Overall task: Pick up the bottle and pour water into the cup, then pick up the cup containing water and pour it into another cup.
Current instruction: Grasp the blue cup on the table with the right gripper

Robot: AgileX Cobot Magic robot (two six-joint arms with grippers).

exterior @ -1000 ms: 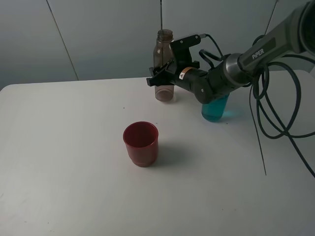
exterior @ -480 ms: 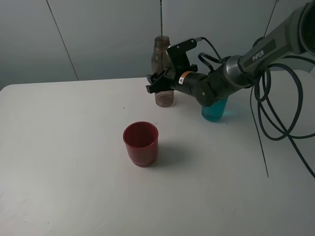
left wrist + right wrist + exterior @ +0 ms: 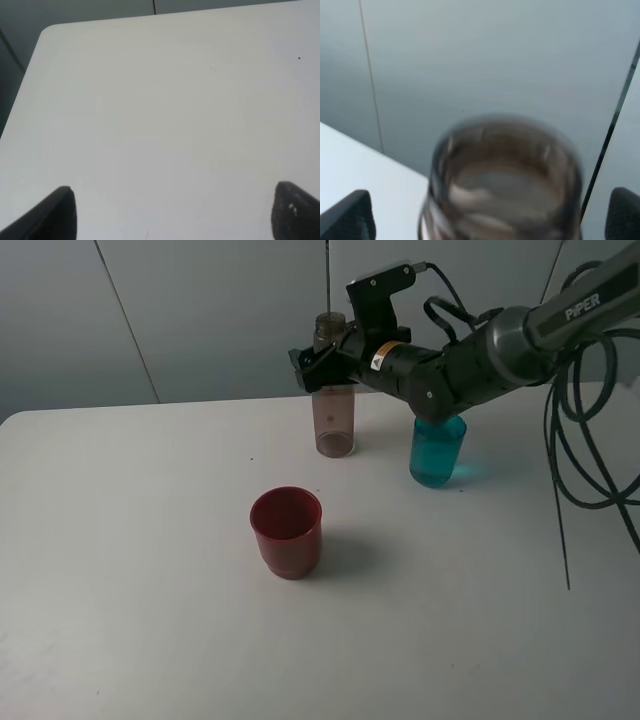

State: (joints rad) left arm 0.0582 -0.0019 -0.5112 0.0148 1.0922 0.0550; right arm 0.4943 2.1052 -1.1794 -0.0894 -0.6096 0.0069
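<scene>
Two pincers gape empty: right pincer (image 3: pixel 485 217) astride bottle (image 3: pixel 335 420) neck; left pincer (image 3: pixel 177 212) over table (image 3: pixel 160 100).

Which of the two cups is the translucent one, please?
The teal cup, right of the bottle; the red cup in front is opaque and wider.

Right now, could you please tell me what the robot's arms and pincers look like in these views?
The right arm is dark grey and tubular, with white PIPER lettering, a small orange-and-white sticker near the wrist, and loose black cables trailing behind. Its right pincer is black. The left pincer shows only two black fingertips; that arm is unseen.
</scene>
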